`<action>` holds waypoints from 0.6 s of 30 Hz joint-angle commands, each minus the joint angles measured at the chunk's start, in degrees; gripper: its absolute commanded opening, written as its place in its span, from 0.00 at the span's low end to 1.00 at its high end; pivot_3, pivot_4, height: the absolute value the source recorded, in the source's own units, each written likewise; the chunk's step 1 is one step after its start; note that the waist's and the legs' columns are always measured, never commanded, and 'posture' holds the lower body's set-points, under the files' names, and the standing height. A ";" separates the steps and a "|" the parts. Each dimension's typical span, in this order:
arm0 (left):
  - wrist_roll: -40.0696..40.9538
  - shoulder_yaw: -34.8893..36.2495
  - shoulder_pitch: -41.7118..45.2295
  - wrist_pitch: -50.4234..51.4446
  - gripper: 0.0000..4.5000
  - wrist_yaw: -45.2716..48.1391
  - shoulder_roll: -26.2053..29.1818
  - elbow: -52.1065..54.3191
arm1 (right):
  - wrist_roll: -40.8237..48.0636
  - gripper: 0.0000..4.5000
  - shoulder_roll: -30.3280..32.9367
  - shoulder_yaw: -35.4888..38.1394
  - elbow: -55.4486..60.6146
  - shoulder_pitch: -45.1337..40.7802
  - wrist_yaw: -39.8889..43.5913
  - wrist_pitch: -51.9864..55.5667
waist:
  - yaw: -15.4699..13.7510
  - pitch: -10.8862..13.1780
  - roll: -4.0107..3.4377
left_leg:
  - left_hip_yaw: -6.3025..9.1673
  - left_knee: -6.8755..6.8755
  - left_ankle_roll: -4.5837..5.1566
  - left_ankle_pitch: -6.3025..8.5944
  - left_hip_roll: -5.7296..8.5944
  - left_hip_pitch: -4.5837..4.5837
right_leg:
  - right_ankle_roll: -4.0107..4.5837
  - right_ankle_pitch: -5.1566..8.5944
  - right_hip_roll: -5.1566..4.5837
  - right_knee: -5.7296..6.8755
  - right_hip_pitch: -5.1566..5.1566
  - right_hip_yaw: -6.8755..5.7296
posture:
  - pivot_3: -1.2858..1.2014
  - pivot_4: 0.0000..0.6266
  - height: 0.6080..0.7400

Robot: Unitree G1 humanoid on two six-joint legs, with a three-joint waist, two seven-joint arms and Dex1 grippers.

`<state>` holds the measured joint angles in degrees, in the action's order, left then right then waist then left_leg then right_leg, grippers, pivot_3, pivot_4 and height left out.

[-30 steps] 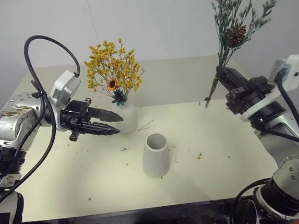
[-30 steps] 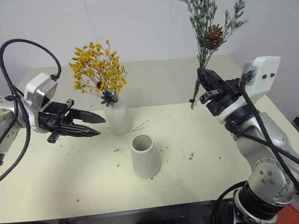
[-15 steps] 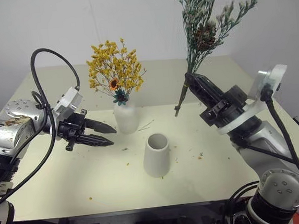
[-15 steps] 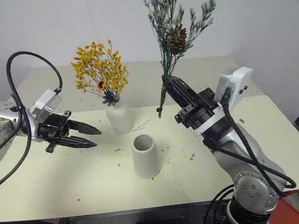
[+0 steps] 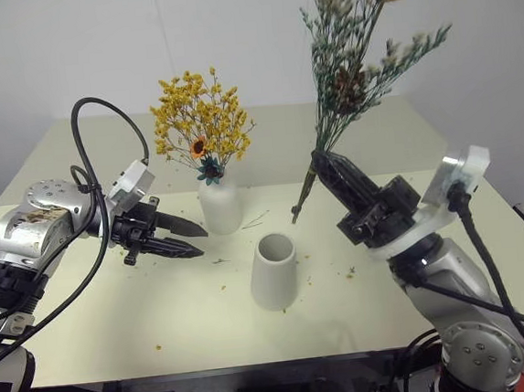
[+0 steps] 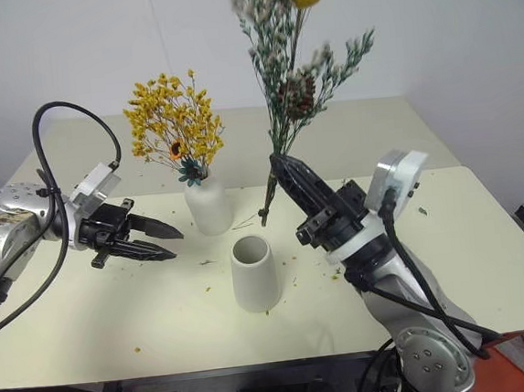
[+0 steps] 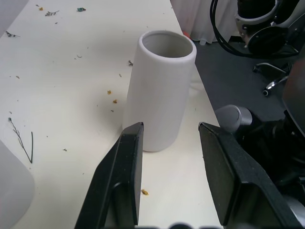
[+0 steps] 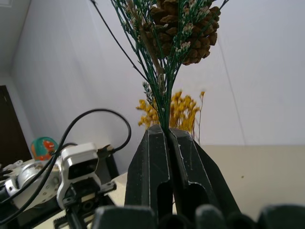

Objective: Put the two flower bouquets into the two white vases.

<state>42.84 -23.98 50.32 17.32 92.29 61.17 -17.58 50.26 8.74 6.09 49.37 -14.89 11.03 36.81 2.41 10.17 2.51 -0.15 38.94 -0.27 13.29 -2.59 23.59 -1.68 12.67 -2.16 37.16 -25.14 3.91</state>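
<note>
The cream table (image 5: 89, 321) carries both vases. The right pincer (image 5: 326, 167) is clamped on the grey-green sprig bunch (image 5: 351, 60) — held upright, above and beside the tapered vase (image 5: 274, 271). The left pincer (image 5: 195, 241), jaws parted and empty, points toward the empty tapered vase — the yellow bouquet (image 5: 199, 128) stands in the bottle-shaped one.

Your right gripper (image 5: 325, 165) points up and toward your left, fingers pinched tight together, forearm raised from the elbow. Your left gripper (image 5: 192, 240) reaches level toward your right, its two fingers (image 7: 125, 162) parted, wrist bent inward.
</note>
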 commanded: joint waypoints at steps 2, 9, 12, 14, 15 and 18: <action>1.26 -0.25 1.30 -1.21 0.44 0.21 0.75 0.14 | -1.13 0.02 1.12 -2.44 -0.84 0.29 2.91 -3.94 | 0.07 0.00 0.00 | -0.01 0.01 0.00 0.00 0.00 -0.02 | 0.00 0.00 0.00 0.01 0.00 0.01 | 0.52 0.24 1.00; 1.69 0.25 0.02 -0.76 0.44 0.21 1.05 0.93 | -2.80 0.02 1.43 -5.76 -5.19 -0.35 6.07 -6.38 | 0.01 0.00 0.00 | 0.00 0.00 0.02 -0.01 -0.02 -0.07 | -0.30 0.18 0.05 0.03 0.02 0.02 | 0.52 0.24 1.00; 2.01 0.71 -0.77 -0.47 0.44 0.21 1.52 1.38 | -3.93 0.02 1.13 -7.17 -6.82 -0.38 7.11 -7.34 | 0.04 0.00 0.00 | 0.00 0.00 0.02 -0.01 -0.02 -0.07 | -0.30 0.18 0.05 0.03 0.02 0.02 | 0.52 0.24 1.00; 2.00 1.01 -1.13 -0.29 0.44 0.21 1.66 1.60 | -5.23 0.02 1.04 -8.09 -8.15 0.12 8.12 -8.31 | 0.01 0.00 0.00 | 0.00 0.00 0.02 -0.01 -0.03 -0.07 | -0.30 0.18 0.05 0.02 0.01 0.02 | 0.52 0.24 1.00; 1.99 1.13 -1.23 -0.21 0.44 0.21 1.69 1.69 | -5.67 0.02 1.02 -8.44 -8.63 0.36 8.55 -8.79 | 0.00 0.00 0.00 | 0.00 0.00 0.02 -0.01 -0.03 -0.06 | -0.30 0.18 0.05 0.02 0.01 0.02 | 0.52 0.24 1.00; 2.03 1.41 -1.43 0.02 0.44 0.21 1.76 1.91 | -7.43 0.02 0.90 -9.80 -10.35 1.13 10.41 -10.65 | -0.02 0.00 0.00 | 0.00 0.01 0.02 -0.01 -0.02 -0.07 | -0.31 0.18 0.05 0.03 0.02 0.02 | 0.52 0.24 1.00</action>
<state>43.19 -24.50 48.72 17.47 92.29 61.77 -16.81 43.59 9.83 -3.26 38.38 -14.12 20.15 28.64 2.39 10.17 2.51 -0.15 38.95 -0.26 13.28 -2.62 23.52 -1.99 12.86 -2.11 37.19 -25.12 3.93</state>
